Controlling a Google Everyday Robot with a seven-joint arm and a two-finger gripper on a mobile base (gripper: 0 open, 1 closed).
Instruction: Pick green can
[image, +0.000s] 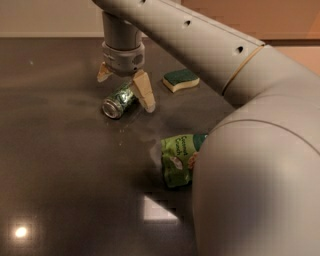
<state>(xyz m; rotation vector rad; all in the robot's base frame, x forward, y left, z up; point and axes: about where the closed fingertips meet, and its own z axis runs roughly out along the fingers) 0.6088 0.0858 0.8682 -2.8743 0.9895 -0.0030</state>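
The green can (119, 100) lies on its side on the dark countertop (60, 150), its silver end facing front left. My gripper (126, 88) hangs just above it, open, with one tan finger (144, 91) to the can's right and the other (103, 72) behind its left. The fingers straddle the can without touching it, as far as I can tell.
A green-topped yellow sponge (180, 80) lies to the right of the gripper. A light-green snack bag (178, 159) lies in front, partly hidden by my arm (250, 165), which fills the right side of the view.
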